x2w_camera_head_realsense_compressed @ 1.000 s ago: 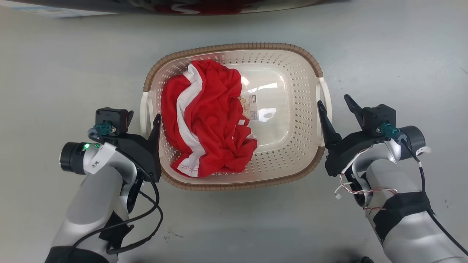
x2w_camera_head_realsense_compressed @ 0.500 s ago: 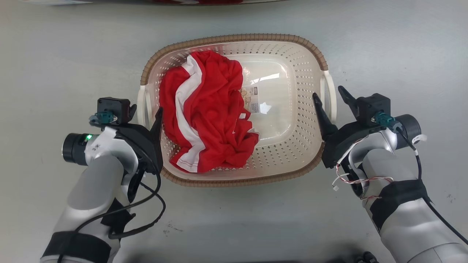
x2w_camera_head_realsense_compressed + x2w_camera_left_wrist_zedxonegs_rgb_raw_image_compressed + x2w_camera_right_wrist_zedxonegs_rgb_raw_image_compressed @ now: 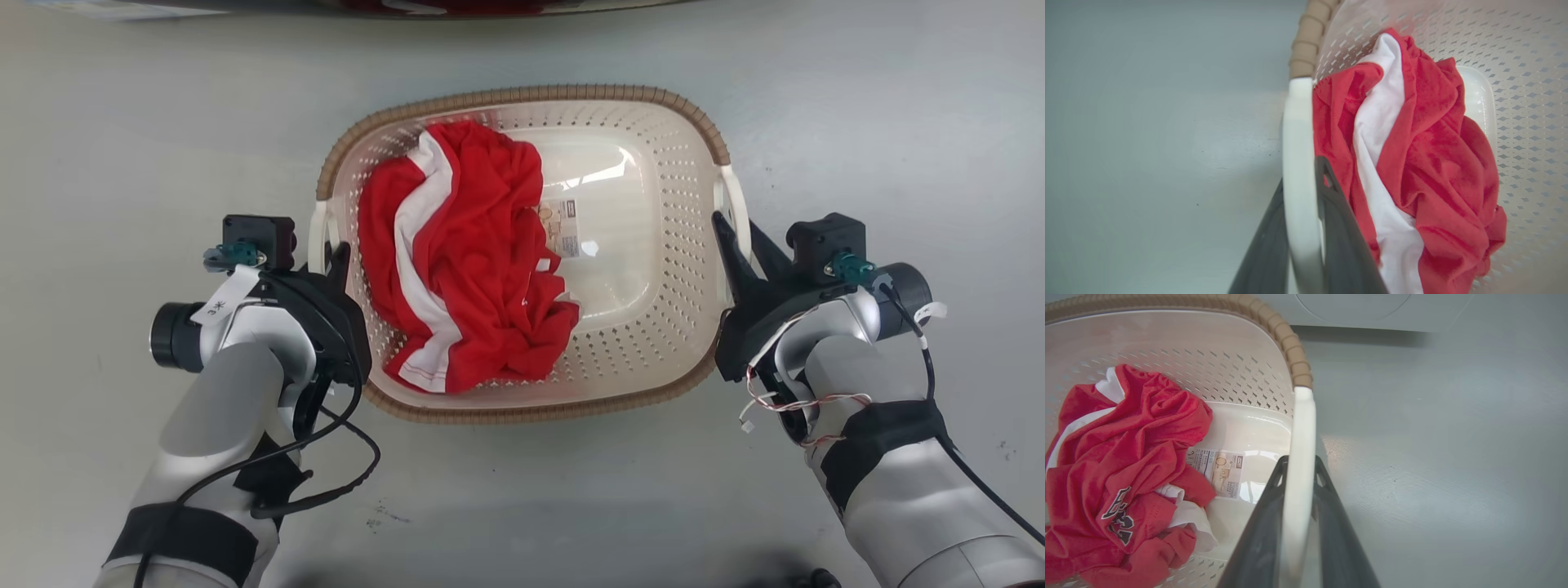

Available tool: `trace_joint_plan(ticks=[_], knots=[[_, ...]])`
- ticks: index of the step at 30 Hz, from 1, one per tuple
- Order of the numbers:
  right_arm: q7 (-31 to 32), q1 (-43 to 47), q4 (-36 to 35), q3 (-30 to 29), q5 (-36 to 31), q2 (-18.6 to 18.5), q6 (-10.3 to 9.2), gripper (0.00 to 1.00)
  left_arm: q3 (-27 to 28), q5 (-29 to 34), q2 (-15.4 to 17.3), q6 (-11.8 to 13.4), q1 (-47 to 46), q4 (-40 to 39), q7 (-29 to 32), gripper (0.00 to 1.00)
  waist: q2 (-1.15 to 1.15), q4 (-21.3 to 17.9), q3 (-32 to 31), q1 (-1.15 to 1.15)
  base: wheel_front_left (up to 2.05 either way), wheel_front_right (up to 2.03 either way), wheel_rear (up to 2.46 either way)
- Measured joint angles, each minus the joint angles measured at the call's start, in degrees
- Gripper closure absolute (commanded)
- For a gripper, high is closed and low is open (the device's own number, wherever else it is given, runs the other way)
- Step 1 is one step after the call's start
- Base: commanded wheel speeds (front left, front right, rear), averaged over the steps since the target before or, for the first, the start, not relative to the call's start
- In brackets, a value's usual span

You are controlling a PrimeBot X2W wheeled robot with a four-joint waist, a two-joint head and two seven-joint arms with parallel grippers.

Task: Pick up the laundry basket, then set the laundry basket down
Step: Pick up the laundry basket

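The laundry basket [image 3: 653, 343], cream with perforated sides and a brown woven-look rim [image 3: 539, 91], sits on the grey floor between my arms. A crumpled red and white garment [image 3: 465, 261] fills its left half, and a label [image 3: 563, 229] shows on the smooth base. My left gripper [image 3: 326, 257] is shut on the white left handle [image 3: 1298, 134], one dark finger on each side of it. My right gripper [image 3: 735, 222] is shut on the white right handle [image 3: 1302, 428] in the same way. I cannot tell whether the basket touches the floor.
A dark object with red on it [image 3: 457, 6] lies along the far edge of the head view. In the right wrist view a pale panel with a round outline [image 3: 1355, 306] stands beyond the basket. Grey floor [image 3: 898, 122] spreads around the basket on all sides.
Both grippers have gone from open astride the handles to shut on them. The arms have drawn slightly inward toward the basket.
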Motion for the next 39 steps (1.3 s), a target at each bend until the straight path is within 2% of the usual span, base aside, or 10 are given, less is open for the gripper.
trace_joint_plan(ticks=[8, 19, 39], knots=[[0.42, -0.29, 4.10, 0.71, 1.11, 0.31, 1.34, 1.00, -0.19, -1.15, -0.74, -0.45, -0.02, 3.18, 1.45, 1.00, 0.00, -0.03, -2.50, 0.00, 0.00, 0.00, 0.00], [4.46, -0.26, 10.44, 0.83, 2.86, 1.04, 2.78, 1.00, -0.53, -3.75, -1.94, -0.94, 0.02, 7.54, 6.13, 1.00, 0.00, -0.52, -8.55, 0.00, 0.00, 0.00, 0.00], [12.39, 1.49, 16.60, 1.91, 6.08, 1.90, 3.55, 1.00, -1.66, -9.03, -2.78, -0.96, 3.81, 9.33, 17.16, 1.00, 0.00, -0.63, -21.13, -0.01, 0.00, 0.00, 0.00]])
